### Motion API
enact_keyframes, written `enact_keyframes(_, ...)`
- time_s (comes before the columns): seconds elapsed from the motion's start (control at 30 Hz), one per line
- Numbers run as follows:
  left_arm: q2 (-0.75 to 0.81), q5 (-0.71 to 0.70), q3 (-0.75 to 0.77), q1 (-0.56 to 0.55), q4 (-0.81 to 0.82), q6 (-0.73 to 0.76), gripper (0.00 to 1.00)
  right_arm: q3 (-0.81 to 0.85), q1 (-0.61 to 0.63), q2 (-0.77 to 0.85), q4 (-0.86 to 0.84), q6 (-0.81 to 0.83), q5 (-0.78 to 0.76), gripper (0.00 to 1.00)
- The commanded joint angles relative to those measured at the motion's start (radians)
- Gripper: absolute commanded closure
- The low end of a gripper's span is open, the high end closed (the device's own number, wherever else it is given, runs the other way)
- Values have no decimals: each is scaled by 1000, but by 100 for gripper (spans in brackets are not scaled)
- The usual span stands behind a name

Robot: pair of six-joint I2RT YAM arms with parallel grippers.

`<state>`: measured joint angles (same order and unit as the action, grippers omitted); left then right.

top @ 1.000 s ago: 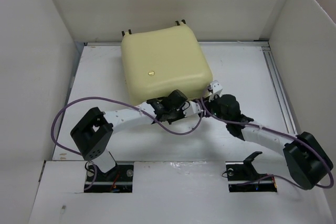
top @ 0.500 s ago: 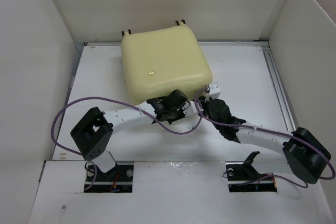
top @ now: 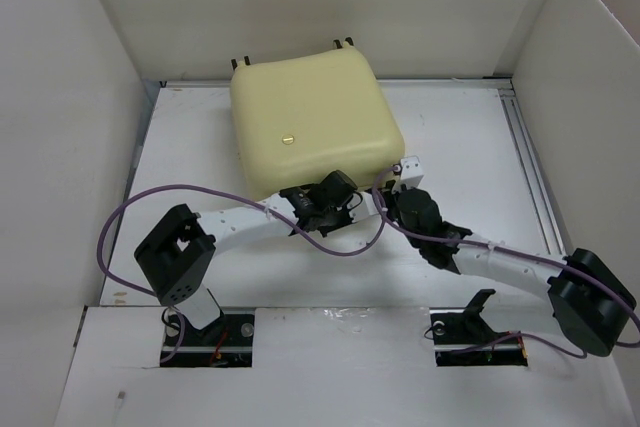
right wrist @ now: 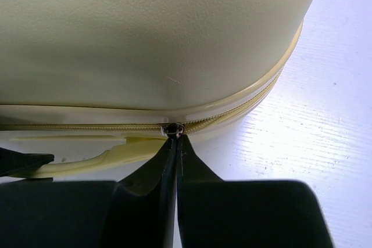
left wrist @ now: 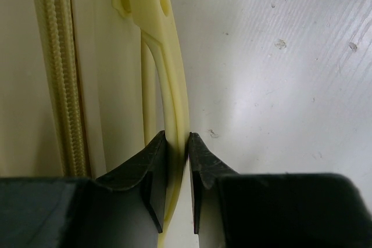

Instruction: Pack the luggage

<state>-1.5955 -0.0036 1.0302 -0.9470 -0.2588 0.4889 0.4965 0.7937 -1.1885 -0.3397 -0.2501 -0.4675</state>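
Pinching the luggage (top: 310, 127) handle (left wrist: 174, 97), left fingers (left wrist: 152, 169) — right fingers (right wrist: 150, 169) nip the zipper pull (right wrist: 173, 129) — wrist views only.

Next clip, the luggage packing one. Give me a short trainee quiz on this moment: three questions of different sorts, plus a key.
1. Multiple choice: the left gripper is shut on A) a shirt, B) the carry handle, C) a strap?
2. True or false: the suitcase lies with its lid open.
3. Fill in: the right gripper pinches the ____ on the zipper.
Key: 1 B; 2 false; 3 zipper pull.
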Motion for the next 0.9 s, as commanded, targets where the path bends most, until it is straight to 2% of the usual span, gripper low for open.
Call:
enact_keyframes(0.0,17,80,-2,-27,-66,-47,100,53,7,-3,-35,15,-10,97)
enact_keyframes(0.07,17,80,-2,-27,-66,-47,100,44,7,-3,-35,15,-10,98)
enact_keyframes(0.2,17,80,7,-27,-66,-47,100,34,7,-29,-60,15,30,81)
enact_keyframes(0.37,17,80,7,-27,-66,-47,100,56,-2,-91,-82,25,29,74)
enact_keyframes(0.4,17,80,7,-27,-66,-47,100,56,-2,-91,-82,25,29,75)
enact_keyframes(0.57,17,80,-2,-27,-76,-47,100,45,-2,-48,-114,35,-46,100)
enact_keyframes(0.67,17,59,-15,-27,-76,-47,100,33,-23,-5,-104,46,-57,100)
enact_keyframes(0.8,-18,-7,-44,-27,-76,-47,100,24,-144,64,14,32,-46,100)
enact_keyframes(0.87,-33,-62,-59,-27,-76,-18,100,24,-252,93,56,32,-13,100)
